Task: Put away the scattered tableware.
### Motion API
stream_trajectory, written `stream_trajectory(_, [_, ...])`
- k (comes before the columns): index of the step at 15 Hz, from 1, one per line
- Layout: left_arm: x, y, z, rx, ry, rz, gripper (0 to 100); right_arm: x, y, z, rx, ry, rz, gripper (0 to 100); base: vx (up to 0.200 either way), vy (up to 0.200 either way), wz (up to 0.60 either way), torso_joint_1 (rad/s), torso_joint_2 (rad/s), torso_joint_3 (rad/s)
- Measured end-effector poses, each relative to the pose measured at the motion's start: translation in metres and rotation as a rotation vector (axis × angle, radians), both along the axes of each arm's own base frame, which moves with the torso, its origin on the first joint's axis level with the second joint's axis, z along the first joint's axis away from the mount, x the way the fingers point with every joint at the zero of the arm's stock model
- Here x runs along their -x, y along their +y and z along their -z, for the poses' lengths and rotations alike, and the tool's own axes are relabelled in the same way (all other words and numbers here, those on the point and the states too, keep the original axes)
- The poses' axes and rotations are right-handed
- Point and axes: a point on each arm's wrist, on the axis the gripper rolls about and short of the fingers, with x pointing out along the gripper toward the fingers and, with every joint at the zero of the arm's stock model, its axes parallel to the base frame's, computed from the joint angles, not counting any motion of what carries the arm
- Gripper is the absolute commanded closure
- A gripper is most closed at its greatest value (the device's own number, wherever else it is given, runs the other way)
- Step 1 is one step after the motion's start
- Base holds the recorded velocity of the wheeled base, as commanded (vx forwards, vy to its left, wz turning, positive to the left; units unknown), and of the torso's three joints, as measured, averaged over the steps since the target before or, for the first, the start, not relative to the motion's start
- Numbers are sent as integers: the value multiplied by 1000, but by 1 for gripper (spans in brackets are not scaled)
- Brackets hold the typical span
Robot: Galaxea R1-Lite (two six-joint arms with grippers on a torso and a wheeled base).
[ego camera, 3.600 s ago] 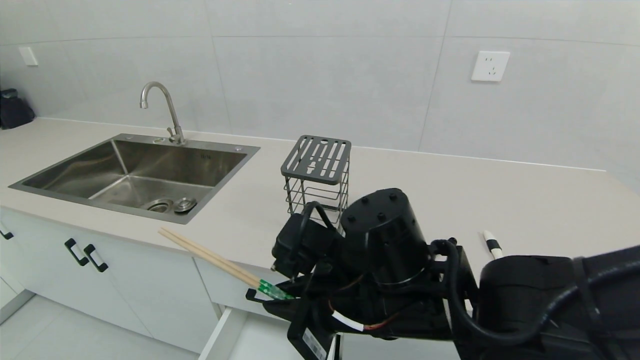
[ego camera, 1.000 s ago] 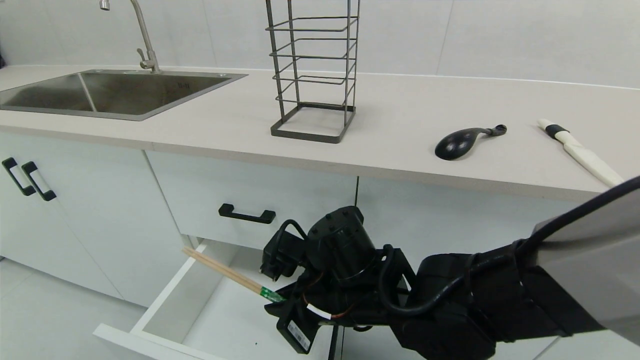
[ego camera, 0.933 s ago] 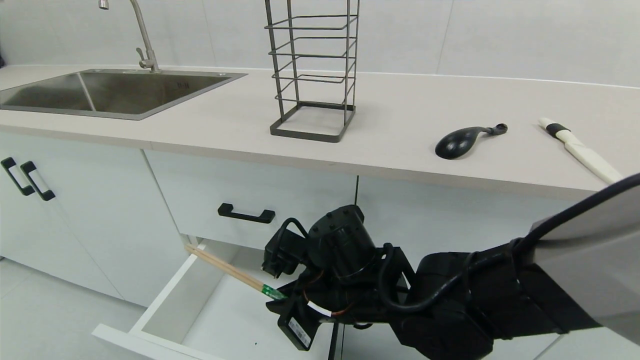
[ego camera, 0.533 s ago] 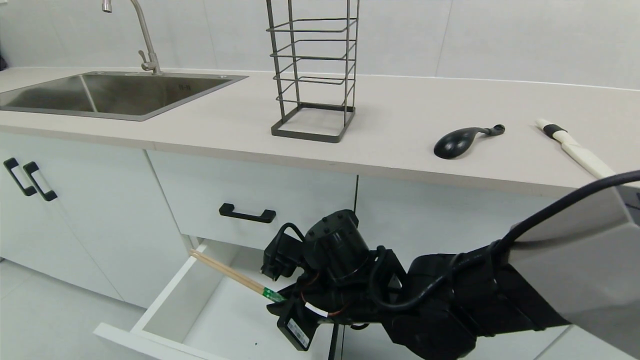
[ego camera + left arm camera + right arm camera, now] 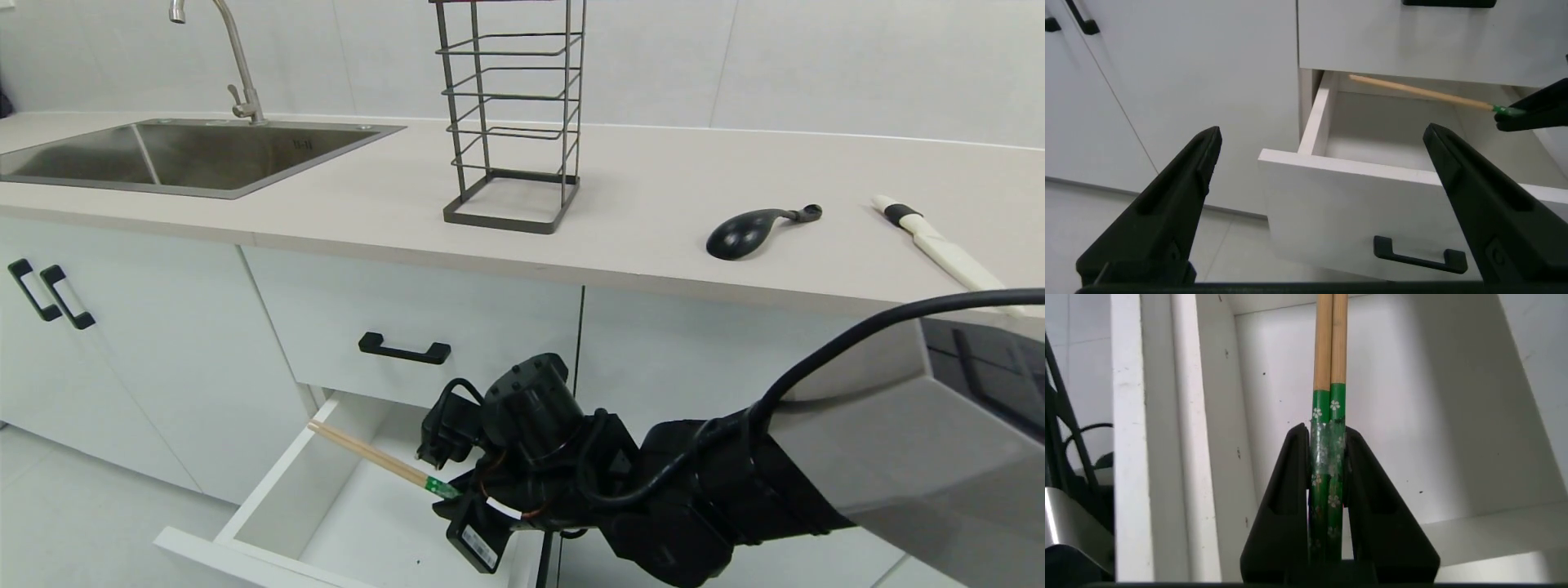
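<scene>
Kitchen with grey tiled wall. Pale bench [image 5: 653, 175] carries a sink [image 5: 188, 151], an upright wire rack [image 5: 510, 122], a black spoon [image 5: 747, 233] and a white-handled knife [image 5: 939, 245]. Below it, a white drawer [image 5: 263, 480] is pulled open.

Right arm is low in front of the cabinets, wrist tilted down. Right end effector [image 5: 447, 492] is clamped on the green-patterned end of a chopsticks pair [image 5: 371, 459]. The sticks are side by side and parallel, above the drawer floor and not touching it.

Key relation: the long axis runs from the end effector across the drawer toward its left wall, tips close to that wall's rim. Judgement: lower them inside the walls before releasing, or the tips may snag the rim.

Left end effector [image 5: 1323, 204] is spread wide and empty, facing the drawer front from outside. Spoon and knife not yet put away.
</scene>
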Motion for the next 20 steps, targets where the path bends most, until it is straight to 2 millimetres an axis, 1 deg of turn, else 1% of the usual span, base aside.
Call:
stream_trajectory(10, [0,0,0,0,0,0,0,-17,2,30,42,31,30,100,0,0,0,0,0,0])
stream_trajectory(16, [0,0,0,0,0,0,0,-26,13,48,42,54,50,100,0,0,0,0,0,0])
stream_trajectory(20, [0,0,0,0,0,0,0,-30,19,57,46,51,56,100,0,0,0,0,0,0])
